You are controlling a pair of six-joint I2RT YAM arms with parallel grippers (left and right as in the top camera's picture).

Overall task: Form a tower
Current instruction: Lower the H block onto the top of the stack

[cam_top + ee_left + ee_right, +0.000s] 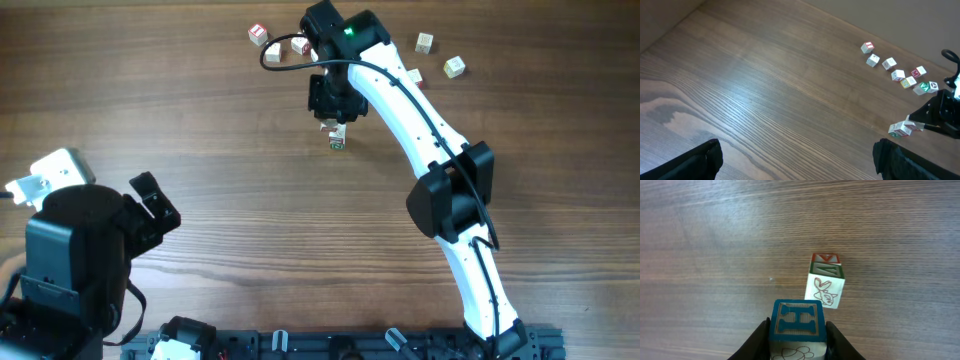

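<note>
Now | right hand [797, 341] clamped on block with blue H [796, 321] | left hand [152, 205] spread wide, holding nothing | tower [824, 282] seems light, stiff, easy to tip; better grip blocks by flat sides

Robot lab bench: wood-grain table [180, 90]; white arm [405, 100], black arm [75, 250]; black mounting rail [300, 345] along near edge.

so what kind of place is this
Probably a robot test bench rather than a home: a wood-grain table, the left arm and right arm at it, and loose letter cubes, with a blue H cube in the right gripper.
</note>
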